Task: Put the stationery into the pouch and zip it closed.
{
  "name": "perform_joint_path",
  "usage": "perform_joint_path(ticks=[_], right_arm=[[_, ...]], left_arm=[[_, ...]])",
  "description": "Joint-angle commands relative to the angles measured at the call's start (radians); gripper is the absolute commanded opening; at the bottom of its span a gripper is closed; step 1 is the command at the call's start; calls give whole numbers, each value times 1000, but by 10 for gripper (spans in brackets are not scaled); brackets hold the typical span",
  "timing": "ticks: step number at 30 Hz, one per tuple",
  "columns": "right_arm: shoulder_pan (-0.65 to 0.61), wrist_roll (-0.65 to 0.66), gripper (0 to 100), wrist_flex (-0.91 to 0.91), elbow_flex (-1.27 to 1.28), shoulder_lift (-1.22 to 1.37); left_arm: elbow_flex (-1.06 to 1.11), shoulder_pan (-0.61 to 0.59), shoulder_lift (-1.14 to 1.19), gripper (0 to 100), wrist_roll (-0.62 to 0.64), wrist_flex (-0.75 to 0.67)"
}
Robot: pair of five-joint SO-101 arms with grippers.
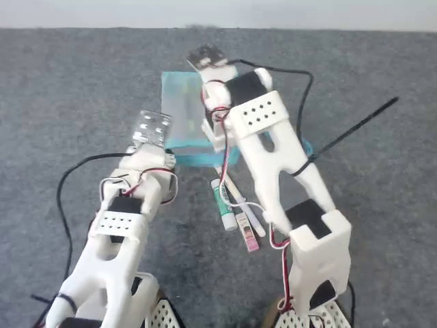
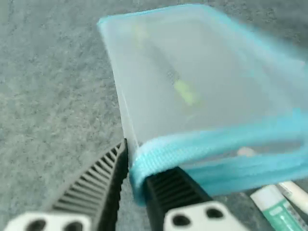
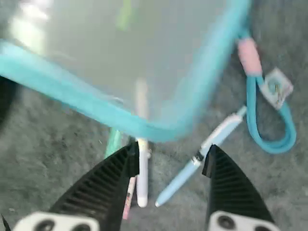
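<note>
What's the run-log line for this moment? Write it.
left gripper: shut on translucent teal-edged pouch | right gripper: open over light blue pen | other pens: on grey mat

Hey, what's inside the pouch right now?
Through the translucent pouch a blurred yellow-green item shows, too hazy to identify. A white pen lies partly covered by its edge; whether that end is inside or beneath the pouch cannot be seen.
</note>
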Motion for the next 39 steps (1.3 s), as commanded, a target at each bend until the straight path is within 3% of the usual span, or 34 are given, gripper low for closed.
perform_joint_path(ticks=[1, 7, 15, 20, 30, 39], right_arm=[[36, 34, 210, 16, 92, -84], [61, 34, 210, -42, 282, -209], [70, 94, 210, -248, 888, -690], [140, 104, 210, -348, 1137, -848], [77, 69, 210, -636, 1382, -746], [117, 44, 210, -699, 1384, -604]], left_arm=[[-48, -15, -11, 11, 26, -18], [-47, -18, -11, 11, 26, -18], [-47, -18, -11, 11, 26, -15], [-47, -18, -11, 11, 25, -15], [-45, -20, -6, 11, 21, -15], [-45, -20, -9, 11, 21, -15]])
